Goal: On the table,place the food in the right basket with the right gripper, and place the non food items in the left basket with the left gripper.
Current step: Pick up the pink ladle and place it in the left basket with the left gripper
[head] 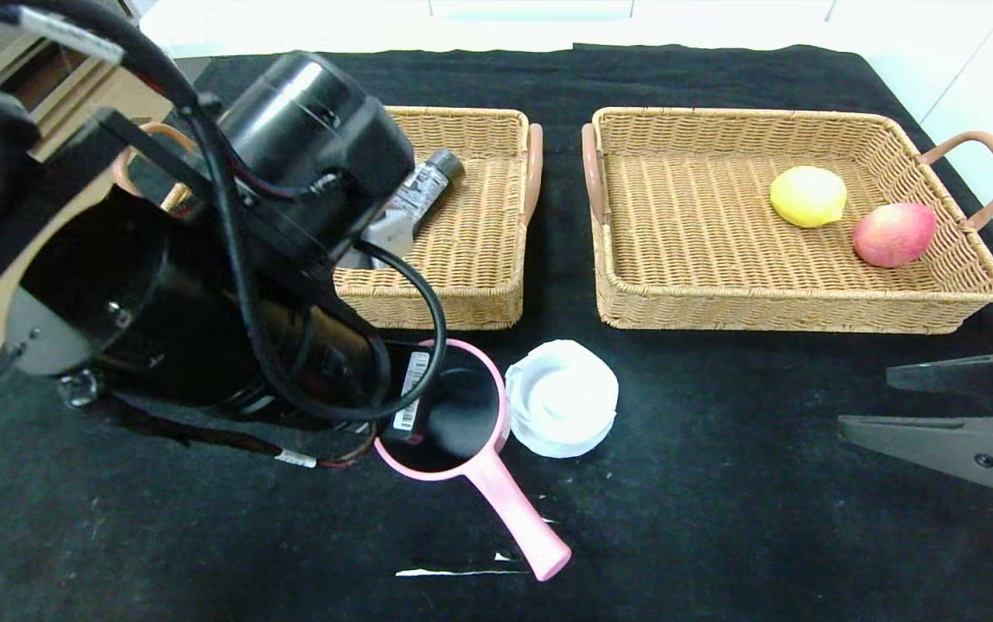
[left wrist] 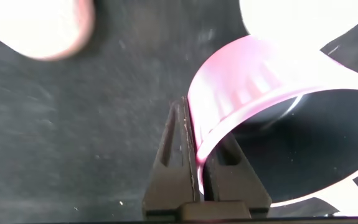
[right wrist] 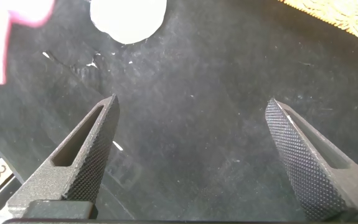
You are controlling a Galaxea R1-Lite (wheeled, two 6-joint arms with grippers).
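The left gripper [left wrist: 198, 163] has pinched the pan [head: 453, 419] by its rim and is lifting it toward the left basket [head: 470, 216]; the right gripper [right wrist: 197, 155] waits wide open, holding nothing.

The surface [head: 721, 518] wore matt black cloth flecked with pale lint. Both baskets [head: 794, 302] were rough woven wicker. The pink pan [head: 496, 484] looked smooth, glossy plastic; the right hand [right wrist: 194, 155] had matt, knurled finger pads [right wrist: 303, 162].
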